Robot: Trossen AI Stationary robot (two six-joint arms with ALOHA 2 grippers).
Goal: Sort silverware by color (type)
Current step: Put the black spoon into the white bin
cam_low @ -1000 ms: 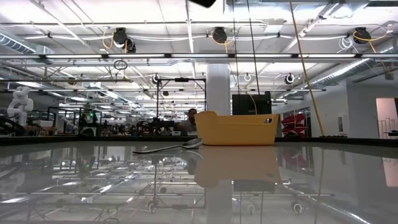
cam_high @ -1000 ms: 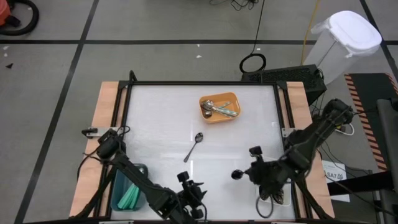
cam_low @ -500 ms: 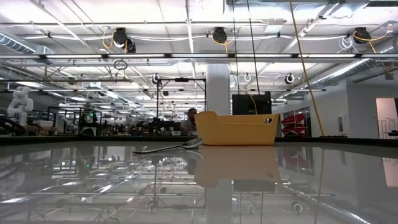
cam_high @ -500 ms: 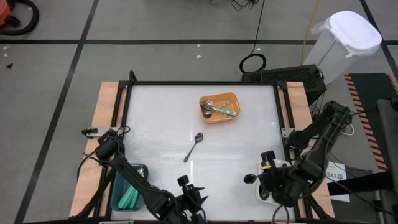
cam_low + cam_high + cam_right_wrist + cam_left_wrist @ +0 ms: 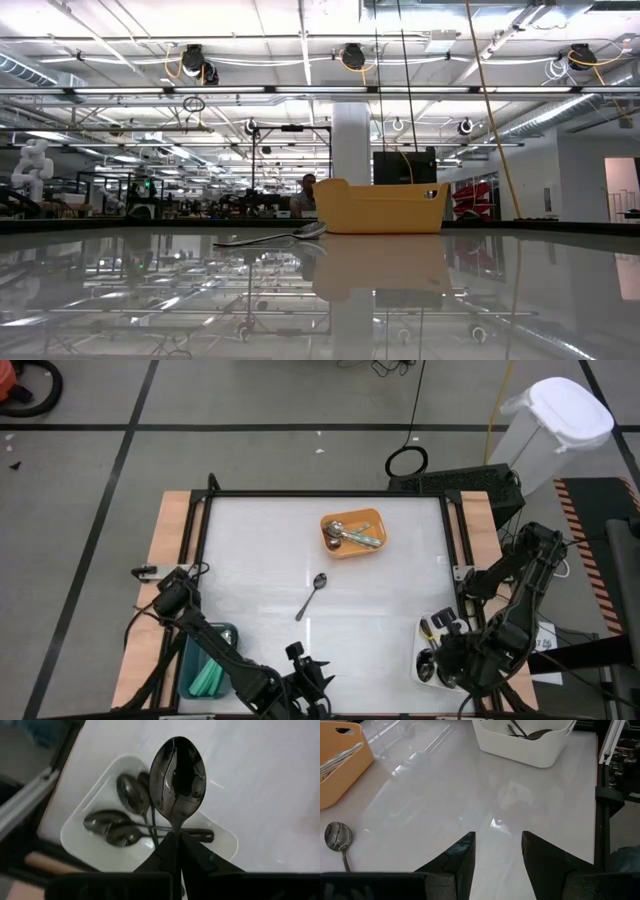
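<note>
A: Reading left to right across the counter point(image 5: 250, 560), what sits where, and why?

B: At the near left corner the teal tray point(image 5: 207, 672) holds the green-handled spoons. The left gripper point(image 5: 497, 852) waits low over the near edge, its fingers point(image 5: 462, 857) apart and empty. One silver spoon point(image 5: 311, 595) lies loose mid-counter, not yet sorted. Beyond it, the orange tray point(image 5: 353, 533) collects silver spoons, though a teal handle seems to lie among them.

A: And on the right?

B: The right gripper point(image 5: 175, 852) hangs above the white tray point(image 5: 82, 815) at the near right corner, fingers clamped together on the handle of a black spoon point(image 5: 178, 777), bowl pointing away from the wrist. The tray already holds several black spoons point(image 5: 117, 822), so this placement appears to be a drop by kind.

A: What stays unclear?

B: From above, the right arm covers most of the white tray, and the left arm crosses part of the teal one. The held spoon's handle disappears between the fingers. From counter height, only the orange tray and the loose spoon show; neither gripper appears.
</note>
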